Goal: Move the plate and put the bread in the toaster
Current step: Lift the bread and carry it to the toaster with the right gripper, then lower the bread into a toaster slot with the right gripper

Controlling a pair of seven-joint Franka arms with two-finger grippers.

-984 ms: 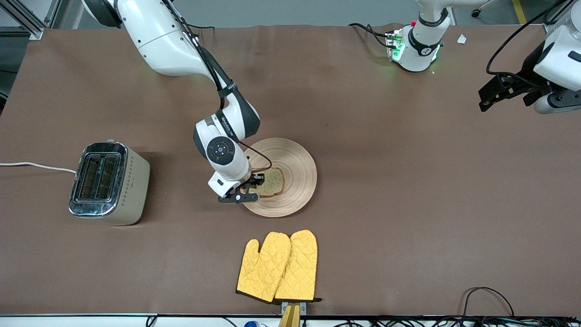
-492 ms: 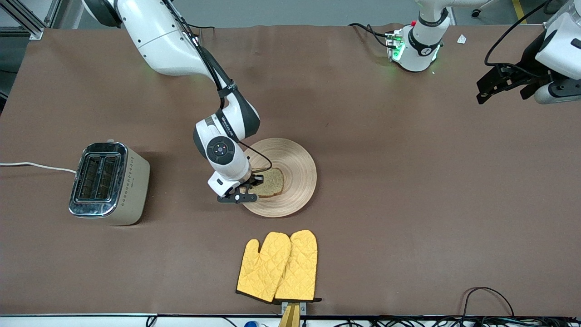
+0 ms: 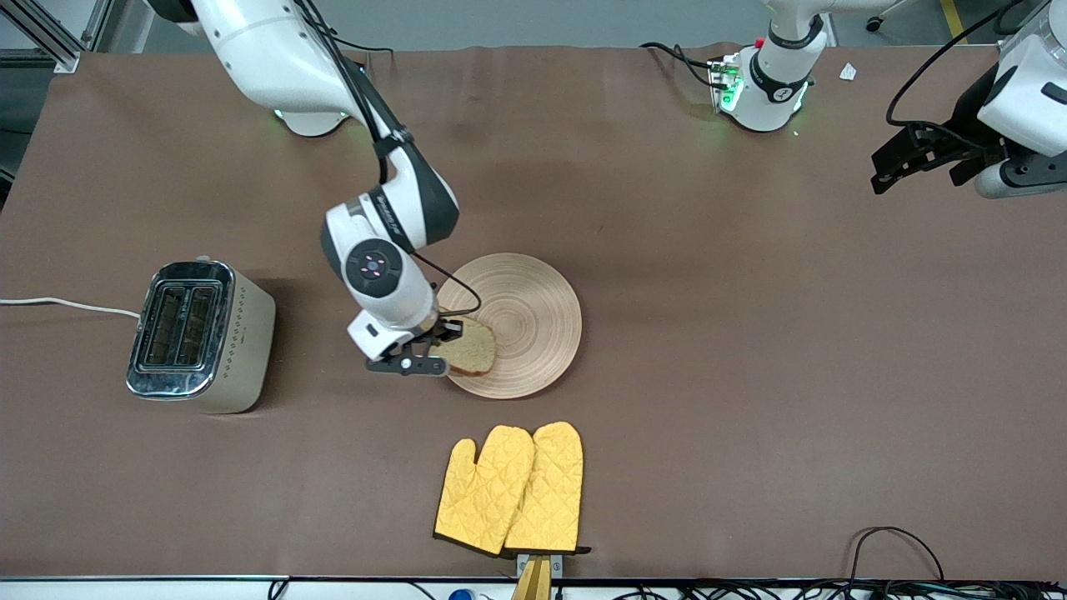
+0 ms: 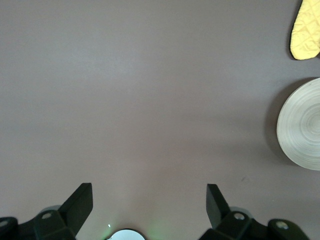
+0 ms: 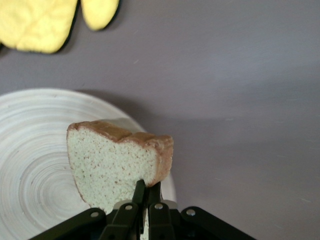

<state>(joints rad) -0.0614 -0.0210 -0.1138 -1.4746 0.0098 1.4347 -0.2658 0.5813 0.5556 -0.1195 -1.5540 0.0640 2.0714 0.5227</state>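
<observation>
right wrist view shows fingers [image 5: 142, 196] pinching bread [image 5: 117, 162] (crust uppermost).

Bare table [image 3: 317, 400] lies between plate [image 3: 533, 317] and toaster [image 3: 200, 333]; mitts [image 3: 513, 487] seemingly sit nearer the camera.

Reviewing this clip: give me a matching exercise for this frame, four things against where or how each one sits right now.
Things:
1. bread
2. plate
3. toaster
4. oven mitts

States:
A. at the right arm's end of the table, both slots empty
B. yellow, nearest the front camera
C. pinched by one edge in the right gripper, over the plate's rim
D. flat on the table, nothing resting on it

Pairs: 1-C, 2-D, 3-A, 4-B

The left gripper waits, jaws open, over bare table at the left arm's end.
</observation>
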